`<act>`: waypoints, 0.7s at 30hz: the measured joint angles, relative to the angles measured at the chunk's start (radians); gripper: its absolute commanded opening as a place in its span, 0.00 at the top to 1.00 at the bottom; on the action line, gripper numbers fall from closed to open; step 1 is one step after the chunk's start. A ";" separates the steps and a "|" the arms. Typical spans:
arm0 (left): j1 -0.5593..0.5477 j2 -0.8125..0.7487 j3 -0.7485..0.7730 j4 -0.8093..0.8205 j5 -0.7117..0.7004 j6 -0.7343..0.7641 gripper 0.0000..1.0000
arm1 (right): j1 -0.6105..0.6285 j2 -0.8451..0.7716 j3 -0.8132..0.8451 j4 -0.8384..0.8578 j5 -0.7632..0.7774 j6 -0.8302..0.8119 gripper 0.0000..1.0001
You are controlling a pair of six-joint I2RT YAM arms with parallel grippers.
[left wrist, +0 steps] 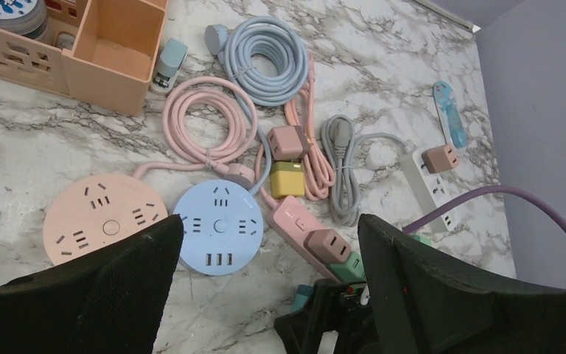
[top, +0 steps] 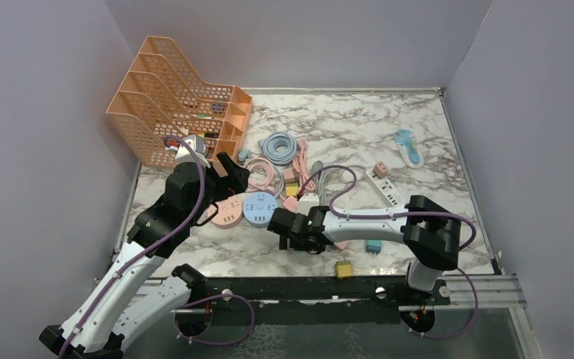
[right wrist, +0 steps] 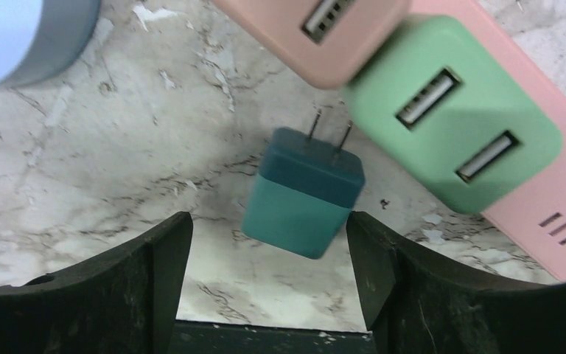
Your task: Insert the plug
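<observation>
A teal plug (right wrist: pixel 302 193) lies loose on the marble, its two prongs pointing toward the pink power strip (right wrist: pixel 553 199). A green adapter (right wrist: pixel 449 110) and a brownish-pink adapter (right wrist: pixel 324 29) sit plugged into that strip. My right gripper (right wrist: pixel 267 228) is open low over the table, its fingers either side of the plug's near end without gripping it. In the left wrist view the teal plug (left wrist: pixel 302 295) peeks out beside the right arm's black fingers. My left gripper (left wrist: pixel 269 228) hangs open and holds nothing, above the round blue strip (left wrist: pixel 217 226) and round pink strip (left wrist: pixel 99 217).
An orange file rack (top: pixel 172 97) stands at the back left. Coiled blue, pink and grey cables (top: pixel 280 146) lie mid-table, with a white power strip (top: pixel 385 191) to the right. A yellow adapter (top: pixel 343 269) and another teal adapter (top: pixel 374 245) rest near the front edge.
</observation>
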 measured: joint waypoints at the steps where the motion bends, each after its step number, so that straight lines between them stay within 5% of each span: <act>1: 0.000 0.000 0.000 0.000 0.000 0.001 0.09 | 0.000 0.011 0.013 -0.002 0.004 0.010 0.24; 8: 0.000 0.005 0.000 0.000 -0.009 0.013 0.09 | -0.001 0.072 0.058 -0.029 0.036 0.070 0.38; 15: 0.000 -0.002 -0.005 0.000 -0.014 0.034 0.09 | -0.023 0.082 0.068 -0.031 0.044 0.082 0.38; 21: 0.000 0.002 -0.028 0.000 -0.013 0.034 0.09 | -0.034 0.084 0.070 -0.024 0.044 0.074 0.65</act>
